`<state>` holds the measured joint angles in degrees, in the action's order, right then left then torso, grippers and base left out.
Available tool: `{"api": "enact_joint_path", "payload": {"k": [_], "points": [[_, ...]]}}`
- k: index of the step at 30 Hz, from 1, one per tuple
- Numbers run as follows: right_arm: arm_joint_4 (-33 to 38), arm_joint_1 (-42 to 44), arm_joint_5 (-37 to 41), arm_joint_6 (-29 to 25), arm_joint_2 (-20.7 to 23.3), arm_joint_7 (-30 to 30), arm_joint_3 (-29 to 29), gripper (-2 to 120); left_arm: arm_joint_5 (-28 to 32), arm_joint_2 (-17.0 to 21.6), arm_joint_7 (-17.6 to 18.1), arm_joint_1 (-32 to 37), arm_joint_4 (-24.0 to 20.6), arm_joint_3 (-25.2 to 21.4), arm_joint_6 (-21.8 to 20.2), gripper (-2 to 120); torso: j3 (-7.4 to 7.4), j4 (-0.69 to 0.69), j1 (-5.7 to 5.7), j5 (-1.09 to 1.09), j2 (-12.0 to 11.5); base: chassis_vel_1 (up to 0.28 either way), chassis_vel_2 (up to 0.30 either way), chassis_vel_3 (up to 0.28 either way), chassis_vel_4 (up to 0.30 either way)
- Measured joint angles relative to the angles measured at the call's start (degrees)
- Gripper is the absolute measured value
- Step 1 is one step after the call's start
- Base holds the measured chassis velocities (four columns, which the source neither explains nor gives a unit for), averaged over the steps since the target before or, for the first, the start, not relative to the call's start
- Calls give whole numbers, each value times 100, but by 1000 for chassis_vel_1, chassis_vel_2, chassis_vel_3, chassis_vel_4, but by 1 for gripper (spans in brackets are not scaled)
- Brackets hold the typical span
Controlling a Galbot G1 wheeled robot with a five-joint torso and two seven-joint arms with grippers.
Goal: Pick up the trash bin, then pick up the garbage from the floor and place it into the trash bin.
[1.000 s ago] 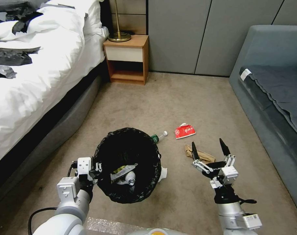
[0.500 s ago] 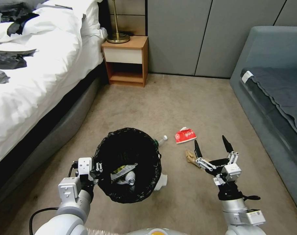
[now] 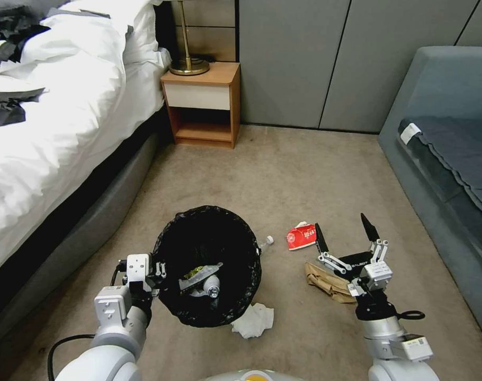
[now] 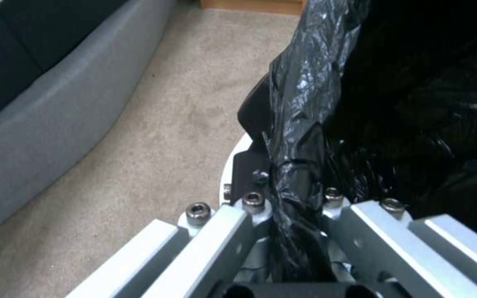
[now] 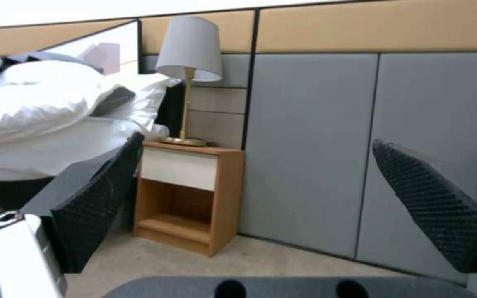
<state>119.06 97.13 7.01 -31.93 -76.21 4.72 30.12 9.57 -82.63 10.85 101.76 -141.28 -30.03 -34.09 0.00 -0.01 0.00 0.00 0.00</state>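
In the head view, the left gripper point(image 3: 157, 271) pinches the left rim of the small round white bin with its crinkled black bag liner point(image 3: 206, 235), holding it off the beige carpet point(image 3: 283, 174); a whitish can or bottle point(image 3: 209, 286) and a yellow wrapper already lie inside. The right gripper point(image 3: 342, 234) hangs with fingers spread wide, the crumpled red packet point(image 3: 300, 236) just beyond its left fingertip, the flattened brown paper bag point(image 3: 328, 281) under its wrist, and a white crumpled tissue point(image 3: 254, 320) beside the bin's base. The left wrist view shows the liner clamped between closed fingers. The right wrist view shows both black textured pads point(image 5: 97, 198) apart and pointing level at a wooden nightstand point(image 5: 189, 194). A good pick likely needs the wrist tipped down, fingers straddling the packet.
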Motion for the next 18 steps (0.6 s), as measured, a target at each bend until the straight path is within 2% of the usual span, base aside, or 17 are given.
{"api": "enact_joint_path", "payload": {"k": [6, 9, 13, 14, 15, 17, 18], "points": [[-280, -311, -98, 218, 206, 45, 222, 100, 3, 8, -1, 0, 14, -1, 0, 0, 0, 0, 0, 1, 0, 0, 0, 0, 0], [-539, -559, -146, 524, 397, 174, 339, 100, 2, 5, -1, 9, 26, -2, 0, 0, 0, 0, 0, 2, 0, 0, 0, 0, 0], [-1346, -1225, -352, 1291, 968, 778, 442, 100, -25, -16, 0, 21, 71, -4, 0, 0, 0, 2, 0, 1, 0, 0, 0, 0, 0], [-1346, -1225, -352, 1291, 968, 778, 442, 100, -25, -16, 0, 21, 71, -4, 0, 0, 0, 2, 0, 1, 0, 0, 0, 0, 0], [-1486, -1327, -357, 1394, 1077, 854, 399, 100, -32, -22, 1, 20, 84, -5, 0, 0, 0, 2, 0, 0, 0, 0, 0, 0, 0], [-2324, -1800, -313, 1704, 1487, 1172, 38, 100, -67, -42, 2, 16, 142, -11, 0, 0, 1, 1, 0, 2, 0, 0, 0, 0, 0], [-2324, -1800, -313, 1704, 1487, 1172, 38, 100, -67, -42, 2, 16, 142, -11, 0, 0, 1, 1, 0, 2, 0, 0, 0, 0, 0]]}}
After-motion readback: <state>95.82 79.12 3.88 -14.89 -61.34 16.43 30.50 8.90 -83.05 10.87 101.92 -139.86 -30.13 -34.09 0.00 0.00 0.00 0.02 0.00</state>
